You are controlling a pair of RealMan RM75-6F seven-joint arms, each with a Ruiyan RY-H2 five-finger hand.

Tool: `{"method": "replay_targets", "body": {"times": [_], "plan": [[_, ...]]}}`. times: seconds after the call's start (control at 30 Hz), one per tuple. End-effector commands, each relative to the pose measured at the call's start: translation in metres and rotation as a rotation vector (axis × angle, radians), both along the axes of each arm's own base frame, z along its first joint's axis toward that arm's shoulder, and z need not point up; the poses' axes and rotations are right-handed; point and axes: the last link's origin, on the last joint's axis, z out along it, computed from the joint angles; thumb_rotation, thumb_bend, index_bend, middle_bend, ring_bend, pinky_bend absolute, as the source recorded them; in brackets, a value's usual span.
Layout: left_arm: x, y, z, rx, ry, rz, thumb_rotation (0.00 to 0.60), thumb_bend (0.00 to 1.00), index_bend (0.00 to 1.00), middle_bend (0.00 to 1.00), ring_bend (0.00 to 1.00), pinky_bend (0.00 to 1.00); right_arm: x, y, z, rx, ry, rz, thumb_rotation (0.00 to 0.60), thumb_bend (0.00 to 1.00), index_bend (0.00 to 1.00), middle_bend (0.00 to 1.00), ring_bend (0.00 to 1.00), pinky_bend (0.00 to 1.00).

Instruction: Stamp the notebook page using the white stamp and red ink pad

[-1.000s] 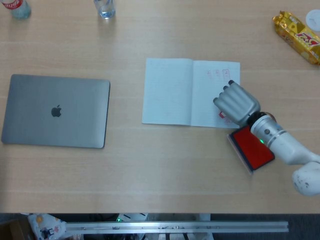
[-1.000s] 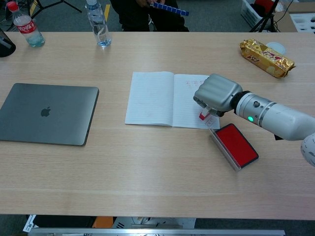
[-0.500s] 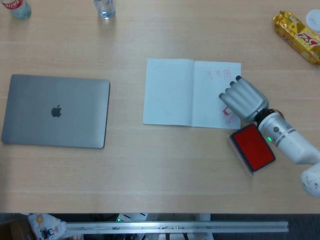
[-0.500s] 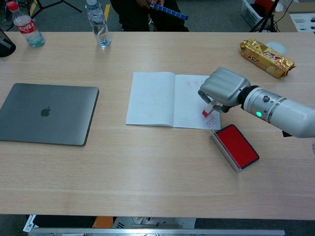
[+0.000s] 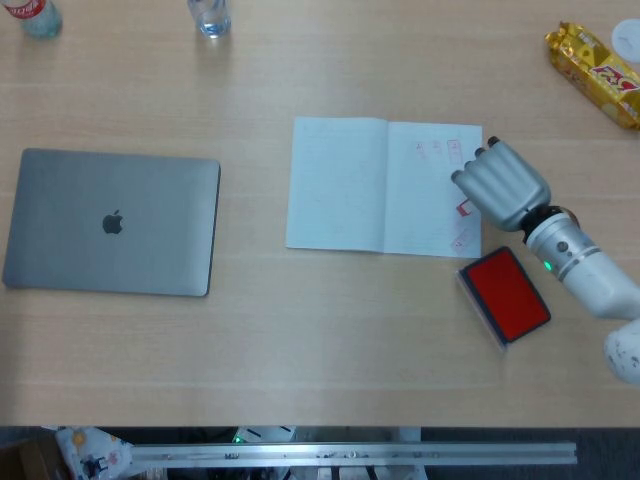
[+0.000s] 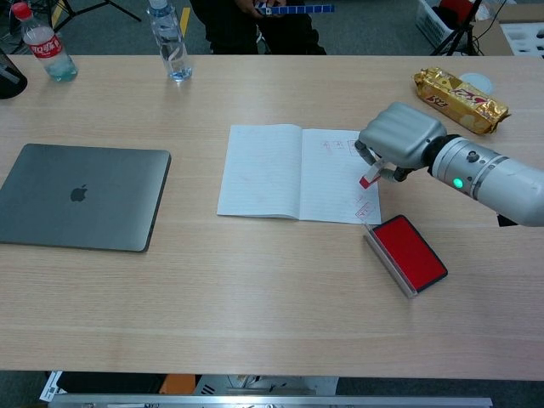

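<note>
An open notebook [image 5: 383, 185] [image 6: 293, 172] lies mid-table with several faint red stamp marks on its right page. My right hand [image 5: 502, 186] [image 6: 398, 140] hovers over the page's right edge, gripping the white stamp [image 6: 371, 177] [image 5: 464, 207], whose red face points down at the paper. The red ink pad [image 5: 505, 295] [image 6: 409, 252] lies open on the table just below and to the right of the notebook. My left hand is out of both views.
A closed grey laptop [image 5: 112, 222] [image 6: 81, 196] lies at the left. Two bottles [image 6: 171, 41] [image 6: 44, 44] stand along the far edge. A gold snack packet [image 5: 595, 72] [image 6: 460, 99] lies at the far right.
My right hand has lifted with the stamp and shifted up and right along the right page, uncovering a fresh red mark near the page's lower right corner.
</note>
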Motion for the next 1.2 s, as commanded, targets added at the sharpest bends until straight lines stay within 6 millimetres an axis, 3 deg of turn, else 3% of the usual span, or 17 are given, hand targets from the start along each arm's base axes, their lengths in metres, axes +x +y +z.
{"method": "replay_targets", "body": {"times": [0.03,1.2], "plan": [[0.000,0.000,0.000,0.000,0.000,0.001,0.600,0.21,0.23,0.05,0.13,0.02,0.002,-0.001,-0.005,0.005,0.003,0.002,0.600,0.44,0.77,0.61,0.49,0.42],[-0.003,0.000,0.000,-0.003,0.006,0.016,0.600,0.21,0.23,0.05,0.13,0.02,0.001,-0.013,-0.031,0.001,0.028,-0.023,0.600,0.45,0.83,0.64,0.52,0.42]]}}
